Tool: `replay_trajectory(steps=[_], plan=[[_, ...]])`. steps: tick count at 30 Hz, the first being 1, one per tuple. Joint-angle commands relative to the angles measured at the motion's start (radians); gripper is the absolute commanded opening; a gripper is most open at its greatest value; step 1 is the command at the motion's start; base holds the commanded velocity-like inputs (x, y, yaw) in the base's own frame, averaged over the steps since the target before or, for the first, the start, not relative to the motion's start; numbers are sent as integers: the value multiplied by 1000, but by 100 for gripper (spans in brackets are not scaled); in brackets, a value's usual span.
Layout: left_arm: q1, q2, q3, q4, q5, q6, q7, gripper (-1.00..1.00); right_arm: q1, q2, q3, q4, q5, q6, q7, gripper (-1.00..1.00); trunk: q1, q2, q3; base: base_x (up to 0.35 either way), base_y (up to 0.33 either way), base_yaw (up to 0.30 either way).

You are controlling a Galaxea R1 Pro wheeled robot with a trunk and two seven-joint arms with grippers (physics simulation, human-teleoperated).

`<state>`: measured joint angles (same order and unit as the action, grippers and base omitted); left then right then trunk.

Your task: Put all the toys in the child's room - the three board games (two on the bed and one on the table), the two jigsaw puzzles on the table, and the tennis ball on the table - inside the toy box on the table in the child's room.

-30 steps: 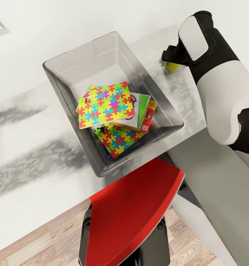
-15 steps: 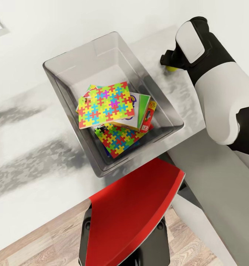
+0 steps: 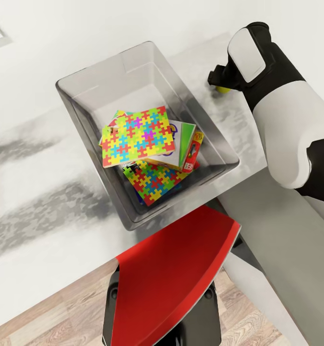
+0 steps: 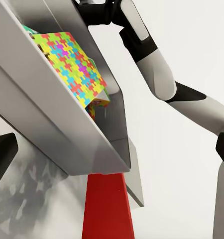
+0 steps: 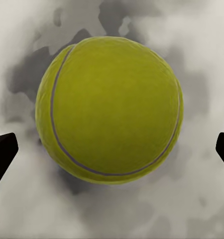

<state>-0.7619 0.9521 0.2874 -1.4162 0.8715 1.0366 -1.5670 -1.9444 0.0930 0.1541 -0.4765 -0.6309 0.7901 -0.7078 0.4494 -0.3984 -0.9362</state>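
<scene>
Step in hand, by judgement: grabbing the tennis ball point(image 5: 108, 109), last toy outside the toy box point(image 3: 75, 91).

Right pincer point(image 3: 222, 82) poised directly over the ball, fingers spread wide, tips at either edge of the right wrist view, ball centred between them and clear of both. Ball resting on the mottled grey surface point(image 3: 32, 202), just under the pincer, well apart from the box.

To do it well: drop straight down, keep ball centred, close only once tips sit past the widest part. Closing too high likely squirts it out; round and free to roll, so any sideways nudge from one finger could send it off the surface edge. After grip, lift clear of the box wall before carrying across.

Left pincer: two dark fingertips point(image 4: 1, 157) visible, one at each side edge of the frame; spread wide.

Count:
- tennis balls: 1, outside box
- jigsaw puzzles: 2 in box, upper puzzle point(image 3: 138, 136) over lower puzzle point(image 3: 154, 181)
- board games point(image 3: 183, 149): box edges showing beneath the puzzles, exact number not countable
- toy boxes: 1
- red chair point(image 3: 174, 269): 1, near the surface edge
</scene>
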Motion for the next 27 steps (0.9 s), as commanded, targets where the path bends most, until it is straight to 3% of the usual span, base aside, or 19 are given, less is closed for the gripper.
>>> replay_trajectory(steps=[1, 27], plan=[[0, 1, -1, 0, 0, 11, -4, 100, -1, -1, 7, -1, -10, 2, -9, 100, 1, -2, -1, 0, 0, 0], [0, 1, -1, 0, 0, 11, -4, 100, -4, -2, 7, -15, -7, -25, -7, 100, 1, -2, -1, 0, 0, 0]])
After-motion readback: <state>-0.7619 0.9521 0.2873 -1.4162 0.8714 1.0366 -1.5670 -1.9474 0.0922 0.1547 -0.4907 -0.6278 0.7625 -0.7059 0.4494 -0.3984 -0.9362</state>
